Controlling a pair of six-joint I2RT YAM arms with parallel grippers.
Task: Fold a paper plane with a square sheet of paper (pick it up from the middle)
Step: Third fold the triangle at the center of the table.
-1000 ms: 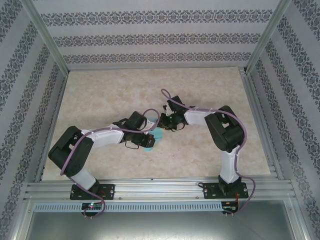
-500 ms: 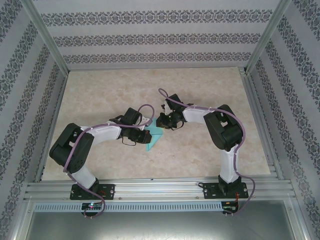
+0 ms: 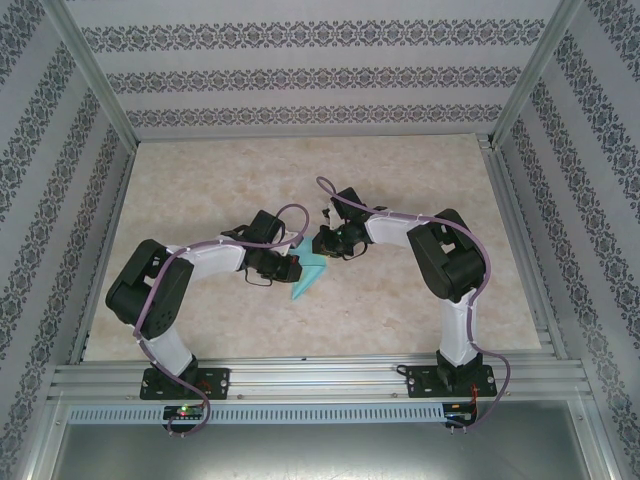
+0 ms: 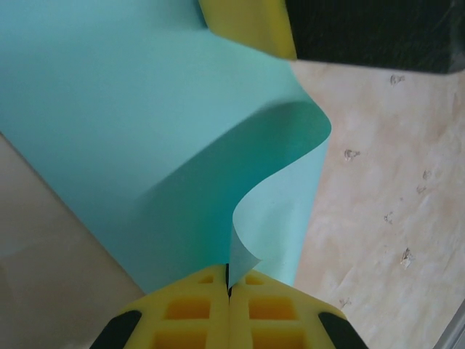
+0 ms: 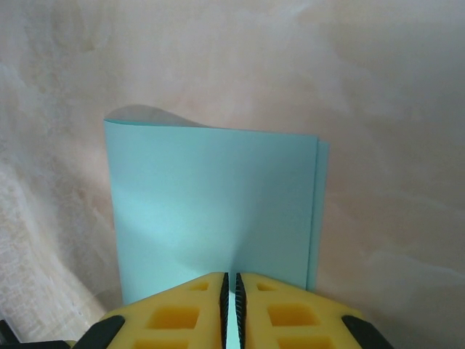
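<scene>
Top external view: the marbled beige desk [image 3: 200,190] fills the floor of the patterned enclosure. The left arm [image 3: 190,262] and right arm [image 3: 440,255] both bend inward and meet near the desk's middle. Between them sits the turquoise paper sheet [image 3: 307,277], folded over, its narrow end pointing toward the near edge.

In the left wrist view the paper sheet [image 4: 138,138] bulges in a soft curve. The left claw [image 4: 229,280] is closed tight on one thin edge of it, and a yellow finger [image 4: 251,25] of the other claw meets it at the top.

In the right wrist view the right claw [image 5: 231,287] is slightly open over the sheet [image 5: 211,196], turquoise showing in the slit. Two layers show along the sheet's right edge.
</scene>
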